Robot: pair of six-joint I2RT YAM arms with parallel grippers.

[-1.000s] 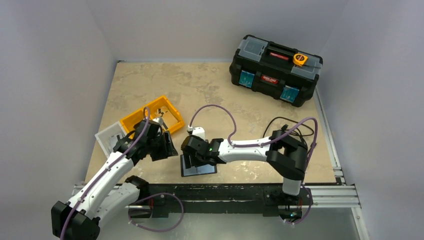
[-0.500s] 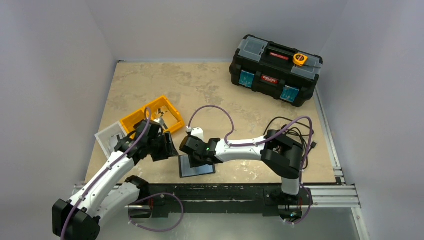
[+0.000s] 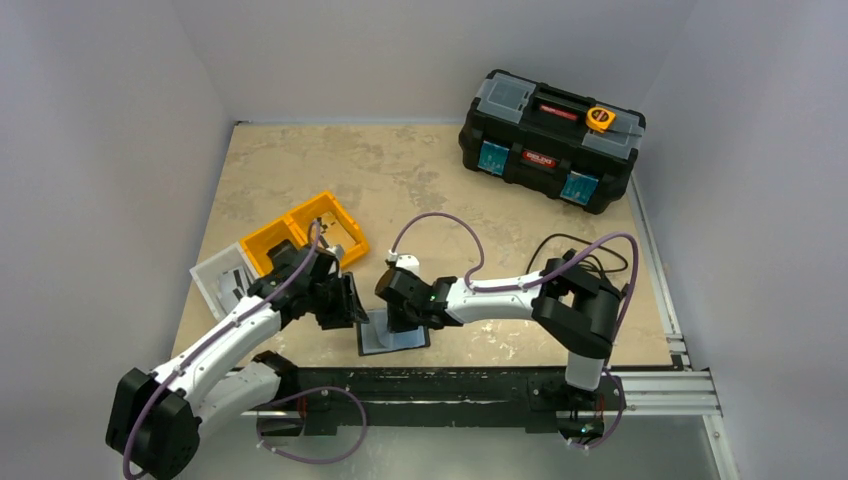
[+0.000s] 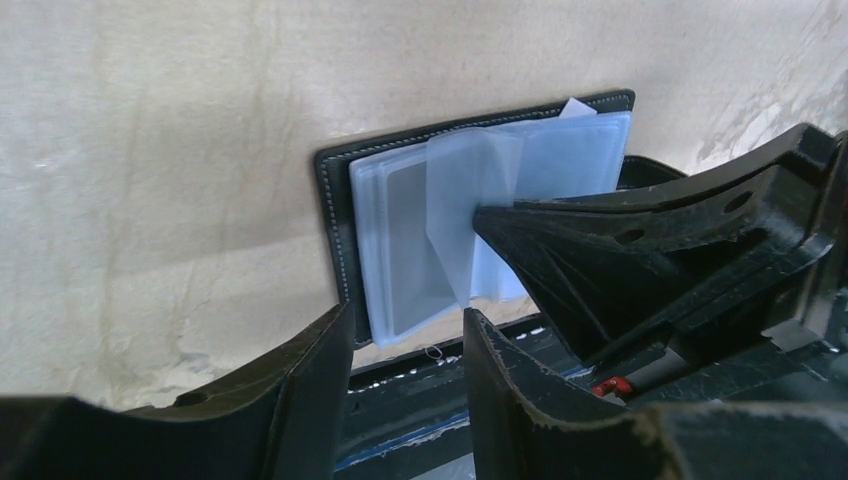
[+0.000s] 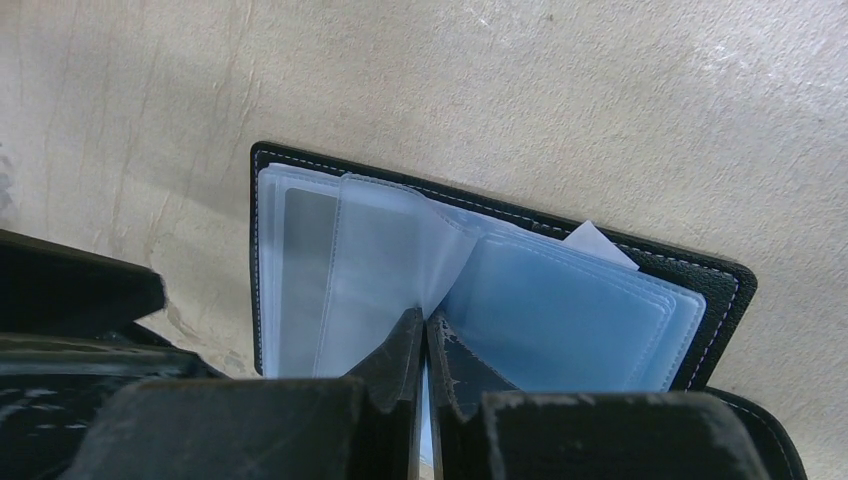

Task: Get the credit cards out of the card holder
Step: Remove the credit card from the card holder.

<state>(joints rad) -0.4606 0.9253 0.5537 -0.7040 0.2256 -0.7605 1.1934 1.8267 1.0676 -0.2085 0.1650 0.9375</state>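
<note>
From above, the open card holder [image 3: 400,340] is seen flat at the near edge of the table [image 3: 450,190], between both grippers. In both wrist views the right gripper [image 5: 425,325] is shown clenched on a lifted clear sleeve [image 5: 385,240]; the left gripper [image 4: 405,318] is shown released in its own view, just beside the holder

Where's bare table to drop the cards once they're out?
Widest: the table's middle, between orange bins and toolbox. Smaller strip right of the card holder, between right forearm and near edge. Crowded: at the holder, where left hand and right hand meet.
</note>
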